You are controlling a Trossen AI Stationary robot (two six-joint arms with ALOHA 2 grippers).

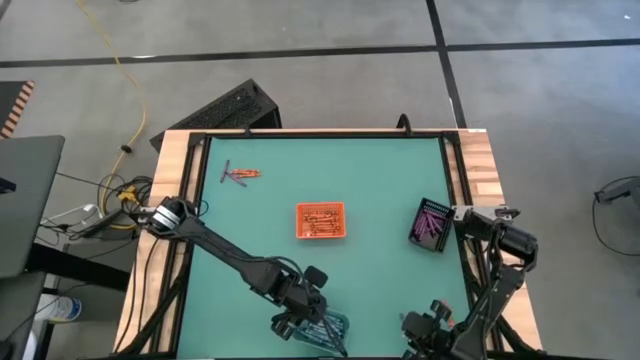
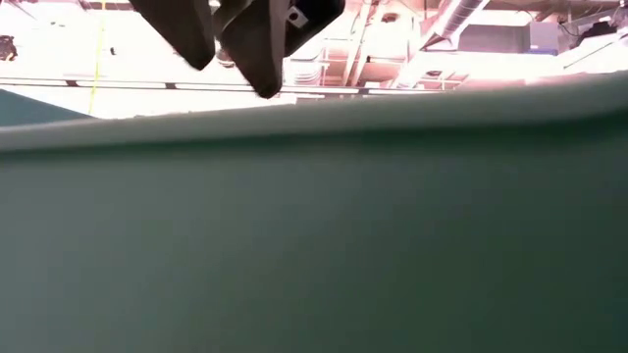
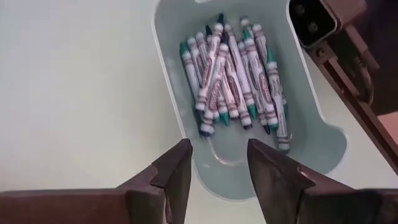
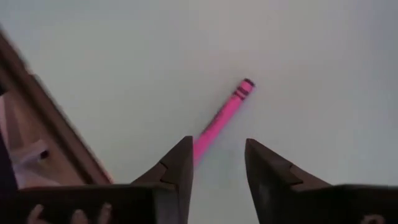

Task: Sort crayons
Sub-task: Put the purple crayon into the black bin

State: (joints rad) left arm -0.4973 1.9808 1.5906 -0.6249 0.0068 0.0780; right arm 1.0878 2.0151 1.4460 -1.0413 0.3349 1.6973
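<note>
Left gripper point(image 3: 217, 171): fingers apart, empty, poised over the near end of the clear tray point(image 3: 168, 74) at the table's front edge.
Teal crayons point(image 3: 233, 74): piled loosely inside that tray, none between the fingers.
Right gripper point(image 4: 217, 165): fingers apart over a pink crayon point(image 4: 221, 115) lying on the mat near the front right corner; one end passes under a fingertip.
Other crayons: orange tray point(image 1: 321, 221) mid-table, black tray point(image 1: 432, 224) at right, loose few point(image 1: 240, 175) far left.
Risk, right: round crayon may roll or pivot away if fingers close off-centre.
Risk, left: descending fingers may nudge the tray off the edge.
</note>
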